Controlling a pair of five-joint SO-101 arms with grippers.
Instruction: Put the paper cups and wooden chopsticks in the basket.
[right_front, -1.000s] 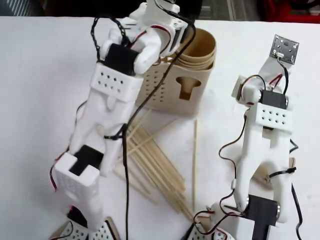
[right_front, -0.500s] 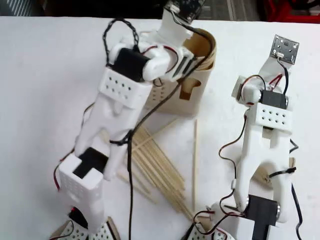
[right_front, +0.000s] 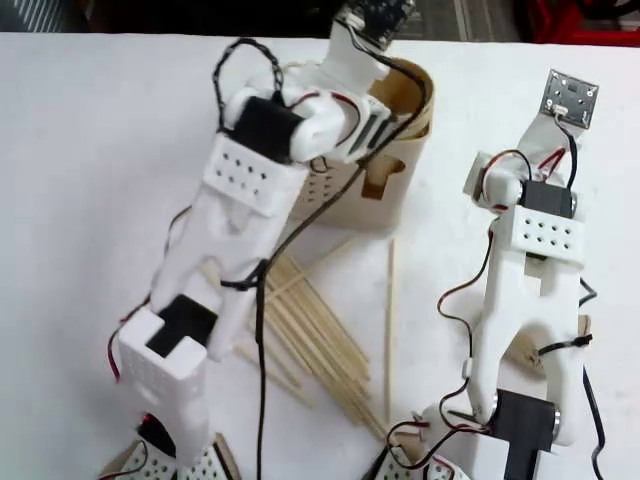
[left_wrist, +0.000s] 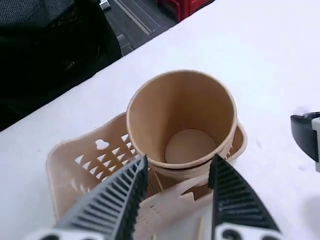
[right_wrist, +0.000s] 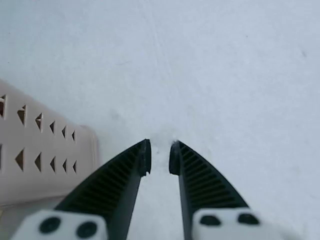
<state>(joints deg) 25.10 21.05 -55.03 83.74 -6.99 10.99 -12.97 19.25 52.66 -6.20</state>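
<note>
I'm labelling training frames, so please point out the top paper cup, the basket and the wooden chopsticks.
Top paper cup (left_wrist: 187, 150): left wrist view, on its inner bottom.
Basket (left_wrist: 90, 157): left wrist view, on its perforated side wall.
Wooden chopsticks (right_front: 318, 345): high view, on the middle of the loose pile.

table (right_front: 90, 150): white top, carrying everything | basket (right_front: 345, 208): sitting on it toward the far edge | chopsticks (right_front: 310, 330): lying loose in a fanned pile just before the basket | single chopstick (right_front: 389, 320): lying alone just beside the pile
</note>
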